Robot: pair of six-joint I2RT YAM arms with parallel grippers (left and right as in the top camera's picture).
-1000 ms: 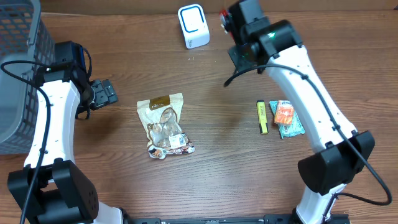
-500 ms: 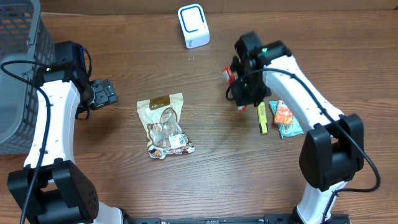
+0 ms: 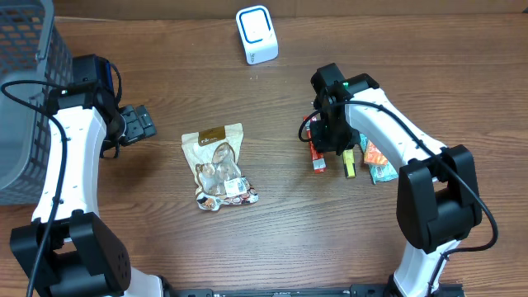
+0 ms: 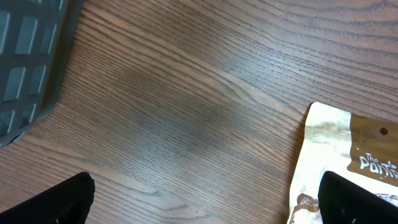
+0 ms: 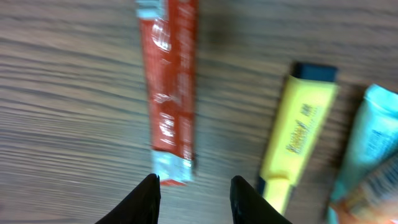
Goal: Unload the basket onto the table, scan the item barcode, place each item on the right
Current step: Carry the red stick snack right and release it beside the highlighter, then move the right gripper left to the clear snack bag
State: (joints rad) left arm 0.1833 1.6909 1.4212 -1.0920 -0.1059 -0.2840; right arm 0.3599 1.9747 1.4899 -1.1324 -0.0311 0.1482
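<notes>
Sachet (image 5: 169, 93) lies flat just ahead of the right pincer (image 5: 196, 185), parted and empty.

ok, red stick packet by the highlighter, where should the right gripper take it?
Across its narrow width near mid-length, coming straight down. The red stick packet lies flat on the table, long and thin, so only its long edges offer a pinch. The yellow highlighter lies apart, leaving room for a finger of the right gripper.
</notes>
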